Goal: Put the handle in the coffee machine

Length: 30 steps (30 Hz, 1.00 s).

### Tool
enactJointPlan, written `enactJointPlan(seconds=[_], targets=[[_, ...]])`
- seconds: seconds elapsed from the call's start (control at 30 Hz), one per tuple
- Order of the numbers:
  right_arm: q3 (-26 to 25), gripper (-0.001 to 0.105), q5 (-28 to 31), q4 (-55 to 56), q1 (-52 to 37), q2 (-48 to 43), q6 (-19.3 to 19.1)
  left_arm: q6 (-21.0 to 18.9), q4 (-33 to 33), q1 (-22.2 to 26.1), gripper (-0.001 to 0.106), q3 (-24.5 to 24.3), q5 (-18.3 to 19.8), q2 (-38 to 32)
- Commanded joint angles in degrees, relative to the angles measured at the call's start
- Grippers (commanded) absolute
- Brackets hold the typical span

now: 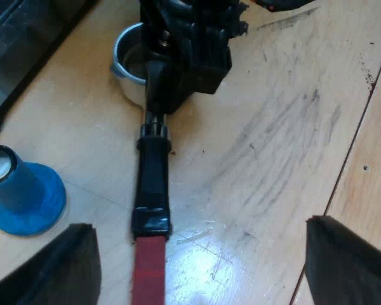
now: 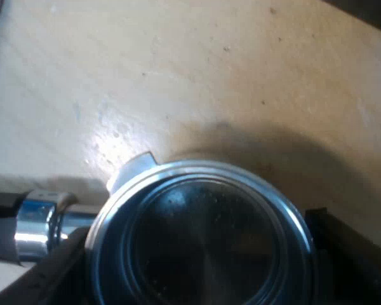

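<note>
The left gripper (image 1: pixel 200 229) is hovering, pointing downward, with its two black fingers (image 1: pixel 349 260) spread wide apart and gripping nothing. The right gripper (image 2: pixel 193 251) is reaching down from above, its fingers pressing against opposite sides of the metal holder's (image 2: pixel 203 181) round basket.

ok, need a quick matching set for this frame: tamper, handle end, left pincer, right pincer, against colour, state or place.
Things:
1 tamper
2 handle end
3 left pincer
4 right pincer

Matches:
a open
b blue
c at the holder's basket
d red

Pairs: 1-b; 2-d; 3-a; 4-c
</note>
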Motion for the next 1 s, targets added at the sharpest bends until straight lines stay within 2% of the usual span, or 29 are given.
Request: enactJointPlan(seconds=[0.03,0.23,0.5,0.73,1.0], targets=[[-0.44,0.000,-0.37,1.55,-0.26,-2.29,-0.79,-0.17,-0.37,-0.06,0.069,-0.15,-0.25,0.18],[-0.44,0.000,-0.28,4.86,-0.26,-5.55,-0.79,-0.06,-0.37,-0.06,0.069,-0.75,-0.25,0.18],[-0.44,0.000,-0.28,9.62,-0.26,-10.25,-0.79,5.20,0.06,-0.06,0.069,-4.45,-0.17,0.18],[-0.44,0.000,-0.28,11.81,-0.26,-14.51,-0.79,5.94,0.37,-0.06,0.069,-7.26,1.05,0.18],[-4.95,0.000,0.83,17.05,-0.26,-17.86,-0.28,6.27,3.29,-0.06,0.069,-11.03,1.17,0.18]])
